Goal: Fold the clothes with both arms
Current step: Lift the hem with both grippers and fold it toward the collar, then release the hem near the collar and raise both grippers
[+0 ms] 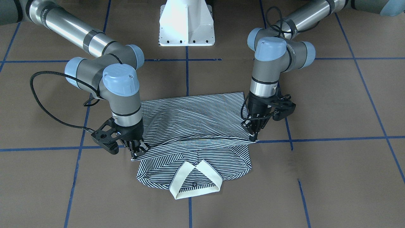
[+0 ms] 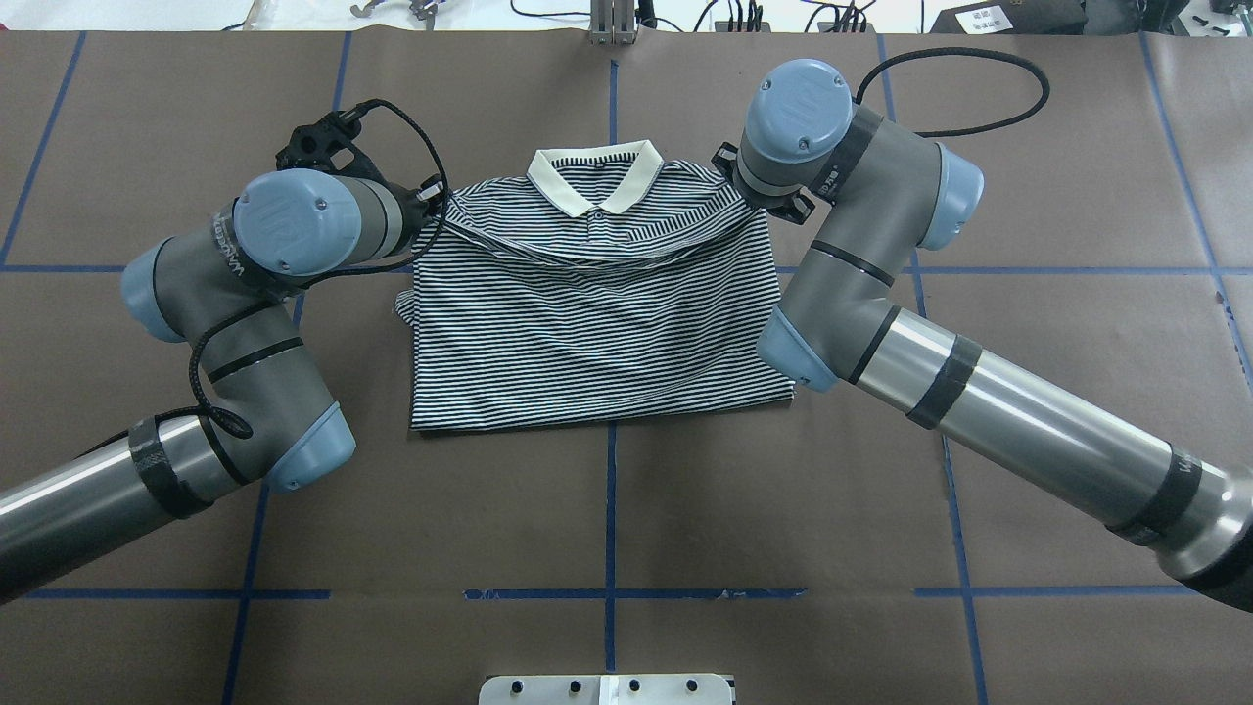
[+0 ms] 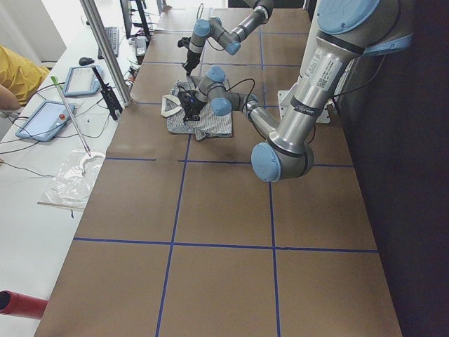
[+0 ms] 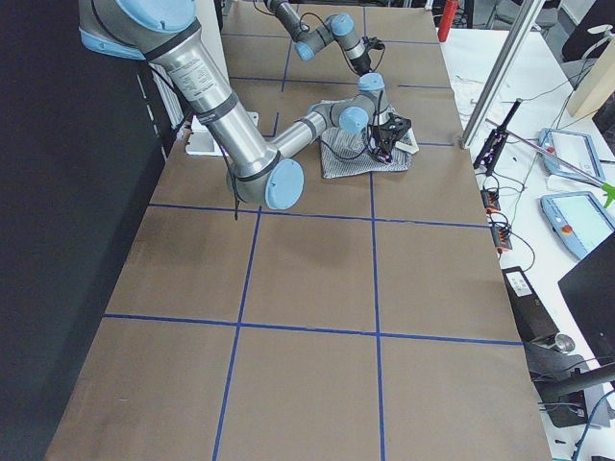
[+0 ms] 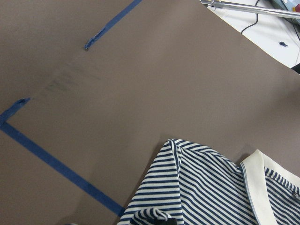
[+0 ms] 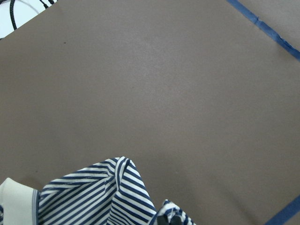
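Step in hand, as I read it: the bottom-to-top fold. The short-sleeved polo shirt w/ thin navy-and-white stripes (image 1: 193, 123) spans the gap btw. the two grippers. Its robot-side half lies doubled over the chest. The doubled edge runs from one gripper to the other, stopping just short of the plain cream collar (image 1: 194, 180), which lies beyond them on the operators' side.

The black two-finger left gripper (image 1: 253, 133) is pinched narrow on one corner of that edge, low to the surface. The black two-finger right gripper (image 1: 137, 152) is clamped on the opposite corner, equally low. Wrist cams agree: striped cloth bunched right at each gripper, bare table beyond.

Next move, prob.: set both corners down level, let go together, then lift straight up so the fingers don't drag the top layer back. That layer shows creases btw. the grippers and may want smoothing. A side fold likely follows.

Surface: matte brown paper-covered table (image 1: 332, 104) w/ a grid of blue tape lines (image 1: 332, 138) — one line starts just outboard of the left gripper. The white pedestal base (image 1: 186, 23) sits well behind both grippers.

Room: beyond the grippers, past the table's edge, a white bench carries blue-framed tablets (image 3: 45, 119), w/ an aluminium frame post (image 3: 105, 49) beside it. A red cylinder (image 3: 17, 305) lies farther along, and a person's yellow sleeve (image 3: 14, 74) shows at the frame edge.
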`<act>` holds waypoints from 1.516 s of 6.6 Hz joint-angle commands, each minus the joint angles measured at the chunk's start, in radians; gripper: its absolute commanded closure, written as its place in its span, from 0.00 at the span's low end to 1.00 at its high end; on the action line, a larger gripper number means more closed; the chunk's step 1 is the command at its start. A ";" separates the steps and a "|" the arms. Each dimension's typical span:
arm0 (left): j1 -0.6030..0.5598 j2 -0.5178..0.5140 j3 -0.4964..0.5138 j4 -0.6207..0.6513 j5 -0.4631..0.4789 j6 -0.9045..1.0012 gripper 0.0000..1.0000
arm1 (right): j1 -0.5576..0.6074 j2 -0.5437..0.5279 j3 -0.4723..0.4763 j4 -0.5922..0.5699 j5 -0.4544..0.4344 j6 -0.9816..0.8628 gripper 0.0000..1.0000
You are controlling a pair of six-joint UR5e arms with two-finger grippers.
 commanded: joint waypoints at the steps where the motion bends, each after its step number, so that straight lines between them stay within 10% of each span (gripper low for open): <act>1: -0.001 -0.008 0.089 -0.082 0.026 0.017 0.94 | 0.005 0.033 -0.118 0.096 -0.007 0.000 1.00; 3: 0.002 -0.007 0.088 -0.085 0.025 0.014 0.78 | 0.004 0.028 -0.118 0.100 -0.007 0.003 0.48; 5: 0.008 0.012 0.083 -0.189 0.019 0.017 0.75 | 0.002 -0.031 -0.016 0.106 0.006 0.006 0.43; 7: 0.014 0.007 0.079 -0.200 0.017 0.014 0.73 | -0.010 -0.241 0.290 0.098 0.058 0.012 0.38; 10: 0.014 0.007 0.074 -0.251 0.017 0.020 0.73 | -0.056 -0.312 0.348 0.107 0.053 0.021 0.23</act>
